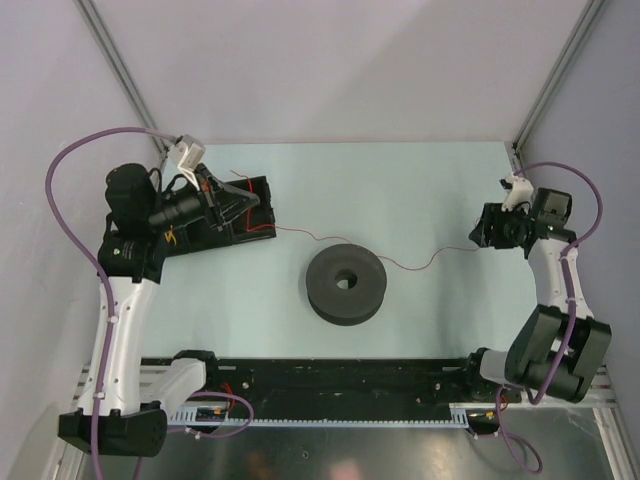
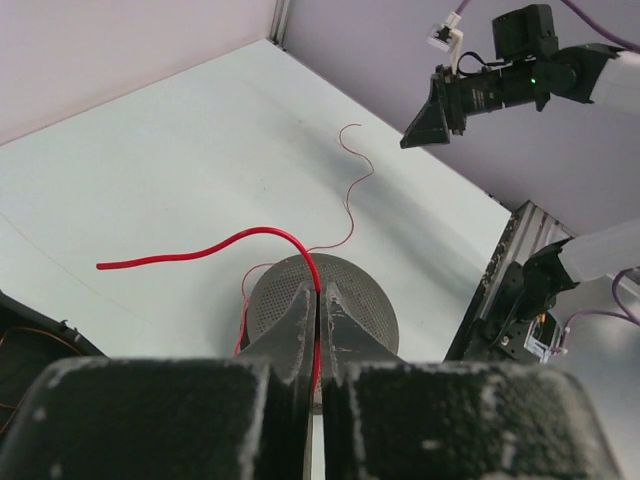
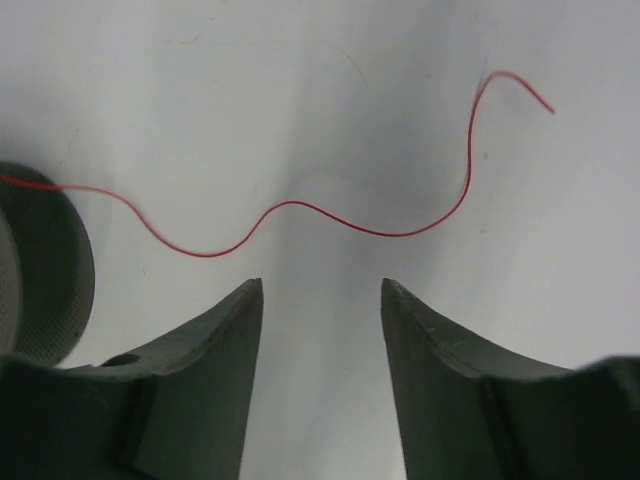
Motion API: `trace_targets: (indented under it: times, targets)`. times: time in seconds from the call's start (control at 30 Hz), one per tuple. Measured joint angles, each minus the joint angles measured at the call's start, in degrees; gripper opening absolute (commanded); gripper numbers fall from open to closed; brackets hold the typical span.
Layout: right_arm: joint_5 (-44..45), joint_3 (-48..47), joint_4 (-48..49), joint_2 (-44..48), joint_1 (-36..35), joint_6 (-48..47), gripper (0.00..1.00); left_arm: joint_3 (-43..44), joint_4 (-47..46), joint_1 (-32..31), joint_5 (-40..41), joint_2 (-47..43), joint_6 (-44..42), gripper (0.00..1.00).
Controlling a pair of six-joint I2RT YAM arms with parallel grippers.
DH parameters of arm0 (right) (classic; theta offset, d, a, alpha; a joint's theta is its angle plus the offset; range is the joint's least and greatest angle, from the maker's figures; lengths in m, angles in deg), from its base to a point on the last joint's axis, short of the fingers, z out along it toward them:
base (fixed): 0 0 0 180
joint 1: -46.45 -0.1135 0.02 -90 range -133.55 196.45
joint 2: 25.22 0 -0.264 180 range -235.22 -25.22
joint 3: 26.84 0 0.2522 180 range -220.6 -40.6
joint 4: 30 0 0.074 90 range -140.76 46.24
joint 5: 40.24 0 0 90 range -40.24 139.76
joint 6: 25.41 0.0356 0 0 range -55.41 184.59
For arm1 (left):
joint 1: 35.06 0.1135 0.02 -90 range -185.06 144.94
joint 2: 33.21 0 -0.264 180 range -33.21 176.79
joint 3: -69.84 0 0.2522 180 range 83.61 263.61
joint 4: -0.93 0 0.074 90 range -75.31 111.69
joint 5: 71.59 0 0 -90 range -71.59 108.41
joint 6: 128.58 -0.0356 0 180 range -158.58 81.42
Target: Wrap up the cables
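Left gripper (image 2: 318,296) pinched closed on the wire (image 2: 215,243); right gripper (image 3: 320,290) spread wide, empty — wire's free end over open table (image 1: 420,190) near the right edge, spool (image 1: 345,283) mid-table.

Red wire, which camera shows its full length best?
Top external: the red wire runs from the left gripper past the spool rightward. Left wrist shows mainly the pinched end; right wrist, only the wavy tail.

Jaws clamped — red cable (image 2: 262,230) between, spool (image 2: 365,300) beyond
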Motion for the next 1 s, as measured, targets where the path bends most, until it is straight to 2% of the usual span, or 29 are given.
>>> trace_targets:
  times: [0.13, 0.5, 0.63, 1.0]
  targets:
    - [6.6, 0.0, 1.1, -4.9, -0.9, 6.6, 0.47, 0.0, 0.5, 0.0, -0.6, 0.6, -1.0, 0.0]
    - [24.2, 0.0, 9.4, -14.1, -4.3, 17.4, 0.52, -0.6, 1.1, 0.0, -0.7, 0.7, -1.5, 0.0]
    - [26.3, 0.0, 14.8, -17.4, -4.9, 18.6, 0.53, -0.8, 1.2, 0.0, -0.7, 0.7, -1.5, 0.0]
    - [27.1, 0.0, 30.3, -25.1, -9.4, 22.9, 0.46, -0.8, 1.2, 0.0, -0.7, 0.7, -1.5, 0.0]
